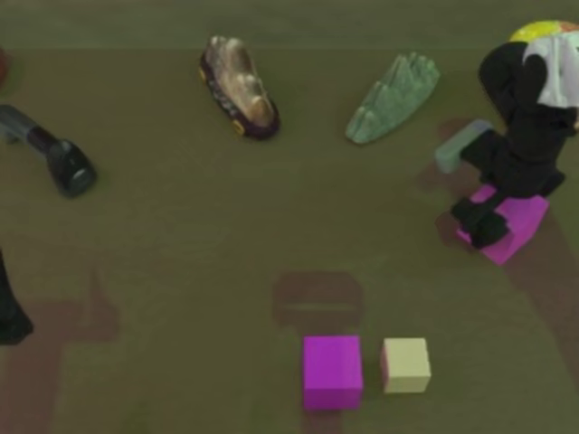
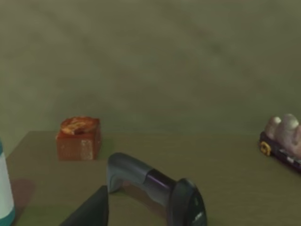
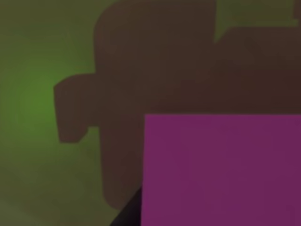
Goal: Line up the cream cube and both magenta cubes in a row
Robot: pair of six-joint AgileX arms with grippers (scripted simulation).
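Note:
Near the table's front edge, one magenta cube [image 1: 332, 372] rests with the smaller cream cube [image 1: 405, 364] close on its right, a narrow gap between them. At the right side, my right gripper [image 1: 488, 221] is shut on the second magenta cube [image 1: 523, 224], which is tilted, with a shadow on the table beside it. That cube [image 3: 221, 169] fills much of the right wrist view, with one dark finger [image 3: 129, 214] against its side. My left gripper [image 1: 11, 321] is parked at the left edge, open, with one finger [image 2: 91, 212] showing.
A handheld scanner [image 1: 54, 154] lies at the left and a brown shoe [image 1: 238, 86] at the back. A green ridged object [image 1: 391, 98] and a grey block [image 1: 457, 145] lie right of them. A yellow tub [image 1: 543, 32] sits behind my right arm. An orange box [image 2: 79, 139] stands far left.

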